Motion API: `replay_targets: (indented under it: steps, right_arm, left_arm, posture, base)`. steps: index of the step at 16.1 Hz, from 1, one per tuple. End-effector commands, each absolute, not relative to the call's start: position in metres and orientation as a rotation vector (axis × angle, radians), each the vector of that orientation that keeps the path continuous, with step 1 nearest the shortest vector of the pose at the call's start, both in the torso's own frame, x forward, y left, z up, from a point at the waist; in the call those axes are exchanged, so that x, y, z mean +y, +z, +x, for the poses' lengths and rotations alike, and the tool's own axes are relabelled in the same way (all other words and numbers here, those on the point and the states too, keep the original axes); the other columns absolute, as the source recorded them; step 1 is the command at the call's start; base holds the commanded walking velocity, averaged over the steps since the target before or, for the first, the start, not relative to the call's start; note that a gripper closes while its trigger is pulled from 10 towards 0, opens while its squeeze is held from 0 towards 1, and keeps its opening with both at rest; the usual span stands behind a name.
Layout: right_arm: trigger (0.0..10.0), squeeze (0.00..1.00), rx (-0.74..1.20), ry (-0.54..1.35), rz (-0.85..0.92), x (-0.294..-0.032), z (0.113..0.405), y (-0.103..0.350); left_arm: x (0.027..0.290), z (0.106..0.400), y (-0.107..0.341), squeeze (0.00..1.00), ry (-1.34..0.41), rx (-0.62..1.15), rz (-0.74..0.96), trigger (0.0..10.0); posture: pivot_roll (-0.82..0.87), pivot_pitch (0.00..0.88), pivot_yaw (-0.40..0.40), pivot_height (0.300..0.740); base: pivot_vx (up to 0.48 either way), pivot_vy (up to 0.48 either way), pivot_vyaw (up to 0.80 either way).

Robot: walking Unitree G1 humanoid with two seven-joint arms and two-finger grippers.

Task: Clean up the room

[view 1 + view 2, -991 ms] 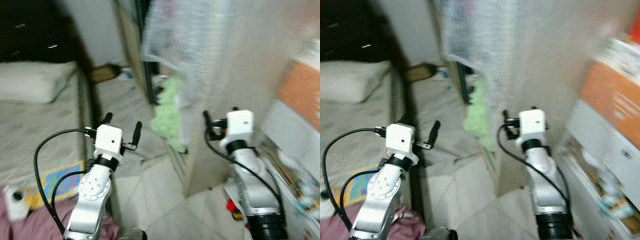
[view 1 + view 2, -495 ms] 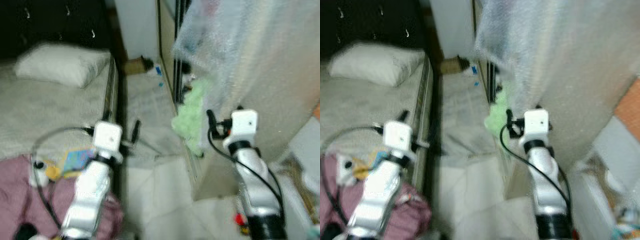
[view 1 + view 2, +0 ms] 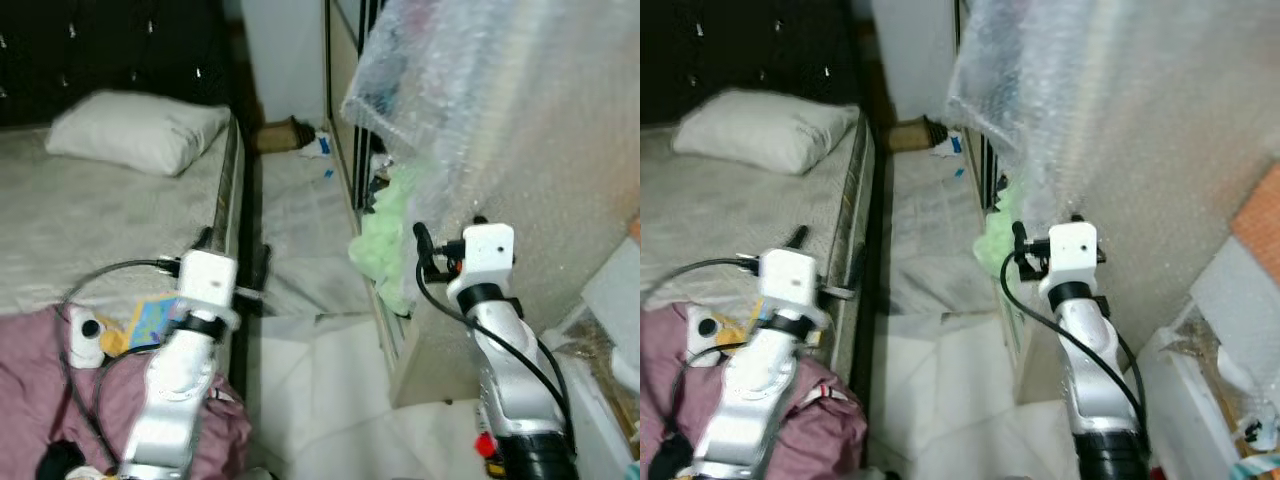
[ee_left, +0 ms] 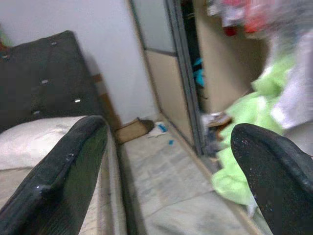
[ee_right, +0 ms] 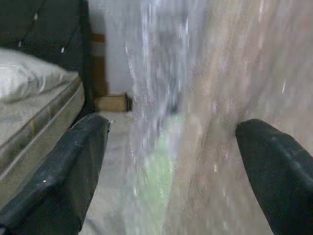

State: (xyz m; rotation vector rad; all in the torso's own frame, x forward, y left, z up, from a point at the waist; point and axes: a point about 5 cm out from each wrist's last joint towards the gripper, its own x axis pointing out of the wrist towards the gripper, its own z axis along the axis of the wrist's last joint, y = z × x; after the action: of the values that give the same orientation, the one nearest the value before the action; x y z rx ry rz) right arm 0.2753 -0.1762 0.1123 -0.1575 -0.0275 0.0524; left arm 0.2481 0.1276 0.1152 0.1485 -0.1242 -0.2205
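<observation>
Beside the bed's edge, the left pincer is hovering spread, empty; the crumpled light-green cloth is lying near the right pincer, also spread.

A bed with a grey quilted cover stands on the left, against a dark tufted headboard, with a white pillow near its head. A narrow strip of pale floor runs between the bed and a wardrobe on the right. A white wall closes the far end. Bubble wrap covers the wardrobe front.
</observation>
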Motion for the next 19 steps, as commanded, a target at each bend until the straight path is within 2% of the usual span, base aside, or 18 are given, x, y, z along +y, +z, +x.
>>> replay_targets:
  steps: [1, 4, 7, 10, 11, 12, 13, 14, 15, 16, 19]
  right_arm:
    - [10.0, 0.0, -0.029, 0.073, -0.156, -0.175, 0.269, 0.114]
    - [10.0, 0.0, 0.015, 0.066, -0.199, -0.19, 0.23, 0.109]
    - [10.0, 0.0, 0.131, 0.037, -0.188, -0.201, 0.208, 0.092]
    - [10.0, 0.0, 0.273, 0.005, -0.17, -0.211, 0.187, 0.07]
    - [10.0, 0.0, 0.362, -0.057, -0.179, -0.227, 0.172, 0.052]
    - [10.0, 0.0, 0.532, -0.216, -0.152, -0.26, 0.15, 0.015]
    - [10.0, 0.0, 0.606, -0.278, -0.126, -0.274, 0.142, -0.004]
    - [10.0, 0.0, 0.654, -0.325, -0.107, -0.283, 0.137, -0.016]
    - [10.0, 0.0, 0.798, -0.331, -0.127, -0.29, 0.131, -0.048]
    - [10.0, 0.0, 0.902, -0.266, -0.14, -0.287, 0.131, -0.065]
    - [10.0, 0.0, 0.984, -0.214, -0.25, -0.286, 0.142, -0.072]
  left_arm:
    - [0.136, 0.248, 0.118, 0.0, -0.192, -0.131, 0.173, 10.0]
    - [0.143, 0.243, 0.116, 0.0, -0.155, -0.119, 0.195, 10.0]
    - [0.155, 0.233, 0.106, 0.0, -0.134, -0.061, 0.207, 10.0]
    - [0.155, 0.238, 0.11, 0.0, -0.128, -0.079, 0.209, 10.0]
    - [0.152, 0.24, 0.112, 0.0, -0.128, -0.087, 0.203, 10.0]
    - [0.147, 0.241, 0.114, 0.0, -0.137, -0.094, 0.194, 10.0]
    - [0.146, 0.242, 0.114, 0.0, -0.138, -0.097, 0.189, 10.0]
    - [0.144, 0.243, 0.116, 0.0, -0.139, -0.101, 0.184, 10.0]
    - [0.143, 0.245, 0.117, 0.0, -0.141, -0.105, 0.179, 10.0]
    - [0.142, 0.247, 0.117, 0.0, -0.146, -0.109, 0.179, 10.0]
    - [0.14, 0.251, 0.119, 0.0, -0.158, -0.115, 0.179, 10.0]
  posture:
    - [-0.07, 0.002, 0.025, 0.74]
    - [-0.08, 0.013, 0.032, 0.74]
    - [-0.08, 0.017, 0.033, 0.74]
    - [-0.08, 0.018, 0.032, 0.74]
    - [-0.09, 0.019, 0.028, 0.74]
    - [-0.09, 0.019, 0.03, 0.74]
    - [-0.09, 0.017, 0.03, 0.74]
    - [-0.09, 0.018, 0.03, 0.74]
    - [-0.09, 0.015, 0.041, 0.74]
    - [-0.08, 0.015, 0.041, 0.74]
    - [-0.08, 0.01, 0.05, 0.74]
  base:
    - [0.0, 0.0, 0.0]
    - [0.0, 0.0, 0.0]
    - [0.0, 0.0, 0.0]
    - [0.0, 0.0, 0.0]
    - [0.0, 0.0, 0.0]
    - [0.0, 0.0, 0.0]
    - [0.0, 0.0, 0.0]
    - [0.0, 0.0, 0.0]
    - [0.0, 0.0, 0.0]
    - [0.0, 0.0, 0.0]
    - [0.0, 0.0, 0.53]
